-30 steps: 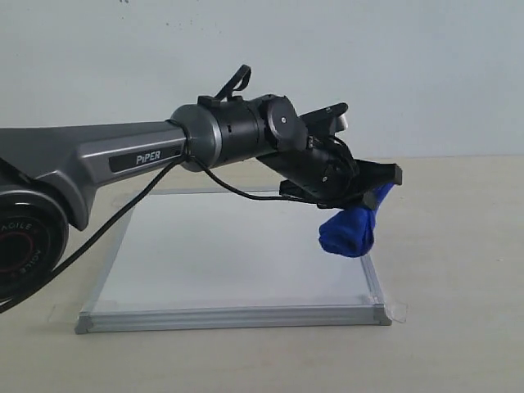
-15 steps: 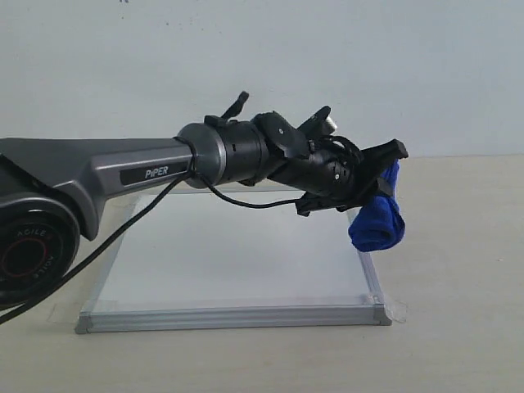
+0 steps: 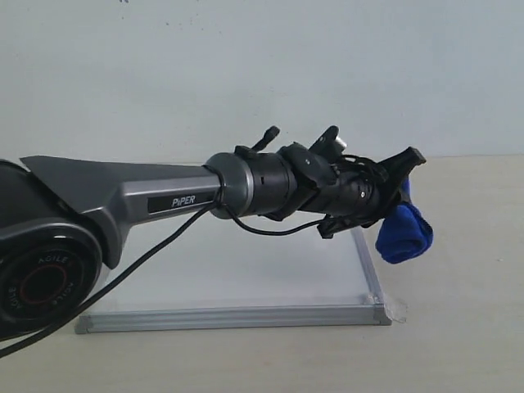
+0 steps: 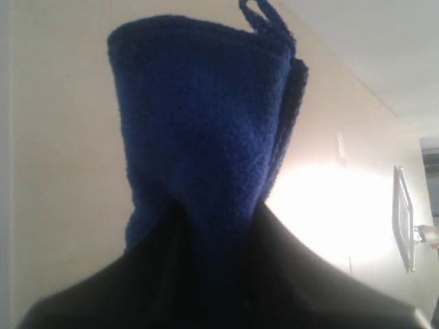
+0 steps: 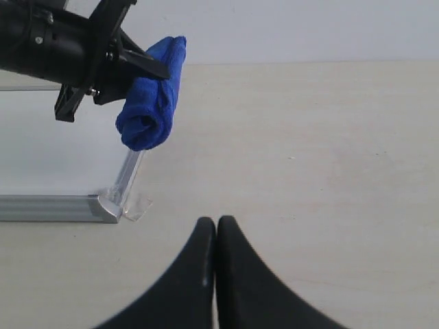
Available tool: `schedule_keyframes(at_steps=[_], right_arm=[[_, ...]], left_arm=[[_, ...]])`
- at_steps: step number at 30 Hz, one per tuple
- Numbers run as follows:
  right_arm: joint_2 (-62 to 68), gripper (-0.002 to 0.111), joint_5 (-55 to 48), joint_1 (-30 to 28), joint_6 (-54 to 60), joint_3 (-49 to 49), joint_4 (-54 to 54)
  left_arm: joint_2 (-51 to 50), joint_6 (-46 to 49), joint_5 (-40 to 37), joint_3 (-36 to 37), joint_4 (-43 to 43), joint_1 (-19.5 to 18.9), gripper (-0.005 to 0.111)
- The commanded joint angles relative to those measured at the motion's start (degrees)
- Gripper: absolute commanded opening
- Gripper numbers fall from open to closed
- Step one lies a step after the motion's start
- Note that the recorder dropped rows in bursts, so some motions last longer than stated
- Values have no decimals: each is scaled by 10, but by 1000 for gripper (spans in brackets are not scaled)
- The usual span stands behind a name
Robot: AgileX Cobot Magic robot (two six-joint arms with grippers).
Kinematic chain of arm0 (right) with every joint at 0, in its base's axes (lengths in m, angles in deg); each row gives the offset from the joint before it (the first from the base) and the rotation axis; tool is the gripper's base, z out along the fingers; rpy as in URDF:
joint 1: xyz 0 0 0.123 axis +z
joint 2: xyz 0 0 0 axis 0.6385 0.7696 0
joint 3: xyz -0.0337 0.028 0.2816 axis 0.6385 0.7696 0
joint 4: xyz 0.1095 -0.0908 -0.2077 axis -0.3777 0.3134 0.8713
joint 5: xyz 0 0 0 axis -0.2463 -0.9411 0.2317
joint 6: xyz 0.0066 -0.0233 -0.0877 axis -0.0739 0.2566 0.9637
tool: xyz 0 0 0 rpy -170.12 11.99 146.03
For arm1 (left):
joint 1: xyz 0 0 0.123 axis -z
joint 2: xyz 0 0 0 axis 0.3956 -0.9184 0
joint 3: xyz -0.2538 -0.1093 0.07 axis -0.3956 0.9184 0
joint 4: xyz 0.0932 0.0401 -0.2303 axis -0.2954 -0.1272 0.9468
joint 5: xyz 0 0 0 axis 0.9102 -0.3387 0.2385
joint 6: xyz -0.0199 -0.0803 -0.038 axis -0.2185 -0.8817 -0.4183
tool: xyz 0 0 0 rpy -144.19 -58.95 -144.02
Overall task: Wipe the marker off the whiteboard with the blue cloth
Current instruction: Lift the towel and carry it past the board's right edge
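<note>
Whiteboard (image 3: pixel 246 270) lies flat on the counter (image 3: pixel 467 327) in the exterior view. The rolled blue cloth (image 3: pixel 404 233) hangs in the air from the left gripper (image 3: pixel 399 190), just past the whiteboard's right edge.

In the left wrist view, the gripper is pinched tight on the cloth, and the cloth's small loop (image 4: pixel 264 14) sticks out.

In the right wrist view, the right gripper (image 5: pixel 216 223) is closed, its 2 fingers touching, with nothing in it.
</note>
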Motion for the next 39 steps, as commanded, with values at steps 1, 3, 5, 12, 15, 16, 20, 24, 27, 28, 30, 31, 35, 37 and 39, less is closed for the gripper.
schedule_keyframes(at_steps=[1, 3, 5, 12, 15, 16, 20, 24, 27, 28, 30, 31, 35, 37, 39], right_arm=[[-3, 0, 0, -4, 2, -1, 3], [-3, 0, 0, -4, 2, -1, 3], [-3, 0, 0, -4, 2, -1, 3], [-3, 0, 0, -4, 2, -1, 3], [-3, 0, 0, -4, 2, -1, 3], [-3, 0, 0, -4, 2, -1, 3], [-3, 0, 0, -4, 2, -1, 3], [-3, 0, 0, -4, 2, -1, 3], [-3, 0, 0, -4, 2, -1, 3], [-3, 0, 0, -4, 2, -1, 3], [-3, 0, 0, -4, 2, -1, 3], [-3, 0, 0, -4, 2, -1, 3], [-3, 0, 0, -4, 2, -1, 3], [-3, 0, 0, -4, 2, -1, 3], [-3, 0, 0, -4, 2, -1, 3]], left_arm=[[-3, -22, 15, 19, 6, 2, 4], [-3, -26, 17, 23, 6, 2, 4], [-3, -26, 16, 23, 6, 2, 4], [-11, -61, 4, 23, 6, 3, 4], [-14, -77, 5, 24, 6, 3, 4], [-15, -77, 6, 24, 6, 3, 4], [-15, -75, 12, 24, 6, 3, 4], [-15, -75, 16, 24, 6, 3, 4], [-15, -75, 16, 24, 6, 3, 4], [-15, -75, 16, 24, 6, 3, 4], [-15, -75, 16, 24, 6, 3, 4], [-15, -75, 14, 24, 6, 3, 4], [-15, -75, 12, 24, 6, 3, 21], [-15, -75, 10, 24, 6, 3, 36], [-15, -75, 5, 24, 4, 3, 49]])
